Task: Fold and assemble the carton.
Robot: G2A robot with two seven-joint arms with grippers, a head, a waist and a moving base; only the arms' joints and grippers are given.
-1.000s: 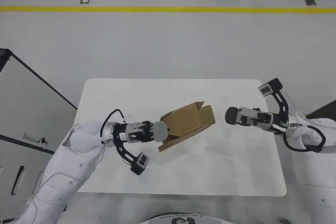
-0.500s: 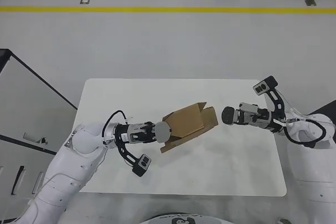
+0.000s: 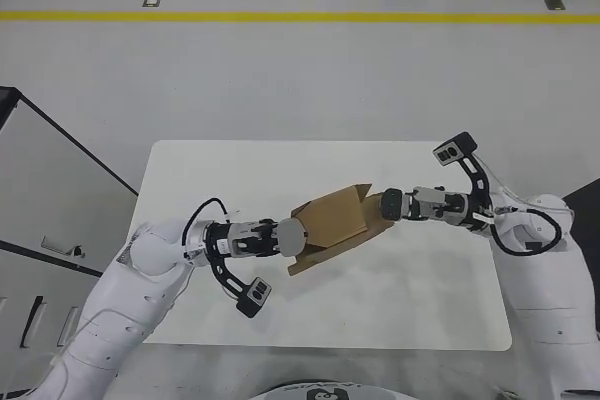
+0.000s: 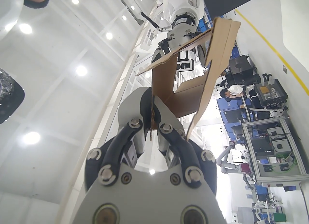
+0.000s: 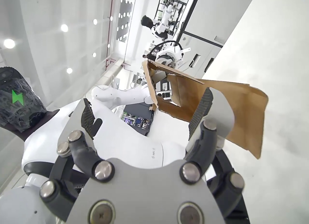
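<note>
Carton (image 3: pixel 335 225) sits mid-table, half opened: a brown cardboard sleeve w/ loose flaps. Its long axis runs on a slant btw the two arms, one end toward each.

Left gripper (image 3: pixel 290 237) has one end. Its fingers (image 4: pixel 166 113) are clenched on the edge of one panel, cardboard pinched thin btw them. Right gripper (image 3: pixel 388 204) is at the opposite end, jaws spread wide, nothing gripped. The end flap lies outside its fingers, w/ one finger just beside the flap's face; touching or not, can't tell.

So the carton lies straight ahead of the right gripper, along its reach. That arm looks best placed for the next move, prob. pinching or pushing that flap in while the left one braces.

Carton's lower edge is close to the table (image 3: pixel 230 170); whether it rests there, can't tell. Table top is plain white and looks smooth, so an unheld box would likely slide.

Around it: grey floor (image 3: pixel 280 80), a yellow line (image 3: pixel 300 16) at the far side, and a dark-framed cabinet (image 3: pixel 20 170) off the left arm's side.
</note>
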